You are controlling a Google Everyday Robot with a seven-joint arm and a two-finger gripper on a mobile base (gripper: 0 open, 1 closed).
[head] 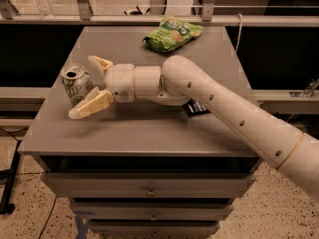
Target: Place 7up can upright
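While the arm (224, 101) reaches in from the right edge of the view and lies low across the grey worktop (149, 131), its gripper (82, 86) sits over the worktop's left side, pointing left. The two pale fingers (94, 102) are spread wide and clamp nothing. One stands behind the 7up can (75, 85), just to its right with a narrow gap showing. The other slants down in front of the can, its tip well above the worktop surface. That nearer finger overlaps the can's lower right side from this view, so it is unclear whether the two touch.

The 7up can stands upright on the worktop between the fingers, close to the left edge. Its shiny top with the opened mouth faces up and its green marking is turned toward the camera.

A green snack bag (172, 33) lies at the far side of the worktop, well apart from the can. A dark blue packet (197, 107) lies flat right of centre, mostly hidden under the arm. Below the worktop, the cabinet's drawers (149, 185) are closed, each with a small handle.
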